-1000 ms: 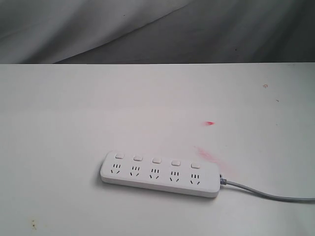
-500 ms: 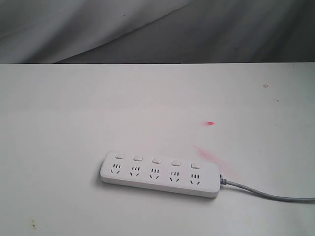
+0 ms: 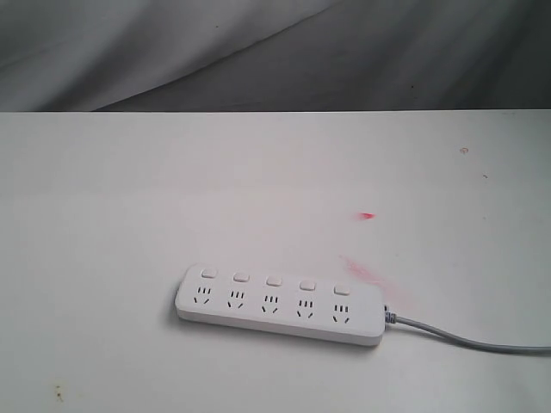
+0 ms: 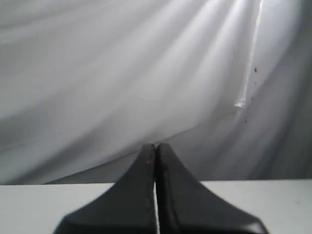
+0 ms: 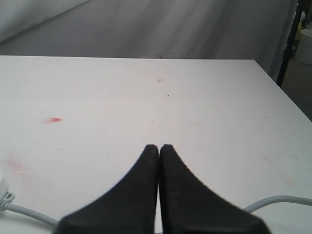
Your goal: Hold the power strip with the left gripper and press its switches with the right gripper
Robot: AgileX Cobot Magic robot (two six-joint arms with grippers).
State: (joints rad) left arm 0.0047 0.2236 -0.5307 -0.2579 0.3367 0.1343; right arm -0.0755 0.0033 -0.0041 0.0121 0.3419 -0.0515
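The white power strip [image 3: 280,305] lies flat on the white table [image 3: 129,198], near the front middle of the exterior view. Its five small switches [image 3: 273,280] run in a row along the far side, one above each socket. A grey cord [image 3: 465,339] leaves its right end; the right wrist view also catches that cord [image 5: 29,213] and a bit of the strip's end [image 5: 4,184]. Neither arm appears in the exterior view. My left gripper [image 4: 155,146] is shut and empty, facing the grey cloth. My right gripper [image 5: 159,147] is shut and empty above the table.
Crumpled grey cloth [image 3: 275,52] hangs behind the table's far edge. Red smears [image 3: 368,215] mark the tabletop behind the strip's right end. In the right wrist view the table edge [image 5: 285,97] drops off, with a dark pole [image 5: 288,44] and a white cup [image 5: 306,46] beyond.
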